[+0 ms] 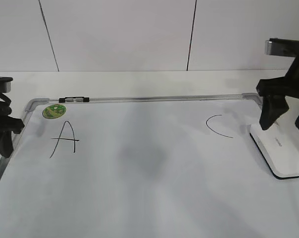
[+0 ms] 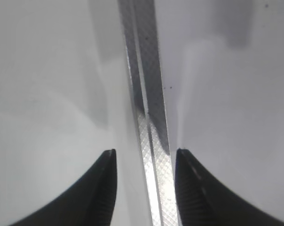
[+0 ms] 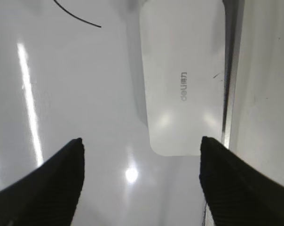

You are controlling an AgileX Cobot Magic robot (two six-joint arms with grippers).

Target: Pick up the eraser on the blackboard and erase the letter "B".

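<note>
The blackboard (image 1: 149, 173) is a white dry-erase board with a silver frame, lying flat. On it I see a black "A" (image 1: 64, 139) at the left and a "C" (image 1: 218, 126) at the right. No letter "B" shows; the space between them is bare. The white eraser (image 1: 280, 153) lies on the board by its right frame, and also shows in the right wrist view (image 3: 184, 80). My right gripper (image 1: 287, 121) hangs open just above the eraser's far end (image 3: 141, 141), not touching it. My left gripper (image 1: 3, 144) is open and empty over the board's left frame (image 2: 144, 153).
A round green magnet (image 1: 54, 111) sits at the board's far left corner, above the "A". A small black clip (image 1: 74, 99) is on the far frame. A white wall stands behind the table. Part of the "C" stroke (image 3: 76, 16) shows in the right wrist view.
</note>
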